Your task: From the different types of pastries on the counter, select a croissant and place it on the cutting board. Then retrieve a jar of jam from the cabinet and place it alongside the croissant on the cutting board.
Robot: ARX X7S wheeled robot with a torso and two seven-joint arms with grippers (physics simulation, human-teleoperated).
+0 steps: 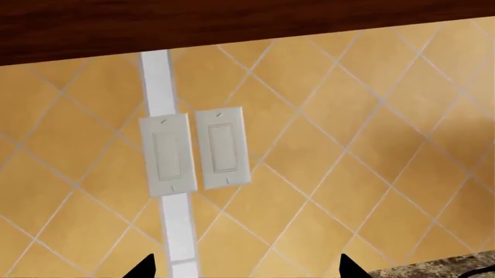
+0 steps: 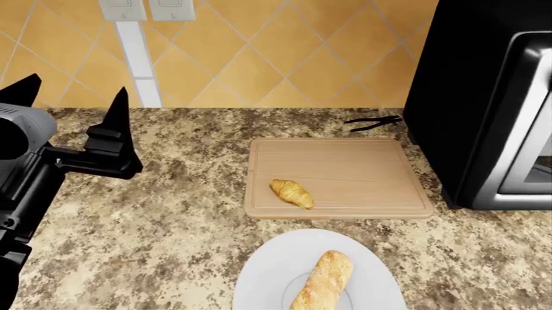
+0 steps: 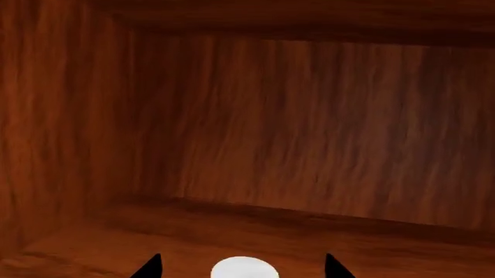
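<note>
The croissant point(image 2: 291, 192) lies on the cutting board point(image 2: 362, 168), near its front left corner. The board rests on the granite counter point(image 2: 164, 226). My left gripper point(image 2: 74, 93) hovers open over the counter's left side, well left of the board, holding nothing. In the left wrist view the left gripper point(image 1: 247, 269) faces the tiled wall. Inside the wooden cabinet point(image 3: 294, 133), the white lid of the jar of jam point(image 3: 244, 267) shows between the spread fingertips of my right gripper point(image 3: 242, 269). The gripper is open and the jar's red body is hidden. The right gripper is out of the head view.
A baguette-like loaf point(image 2: 324, 281) lies on a round white plate point(image 2: 258, 271) in front of the board. A black oven point(image 2: 483, 97) stands right of the board, with a small black tool point(image 2: 373, 121) behind the board. Two light switches point(image 1: 193, 150) are on the wall.
</note>
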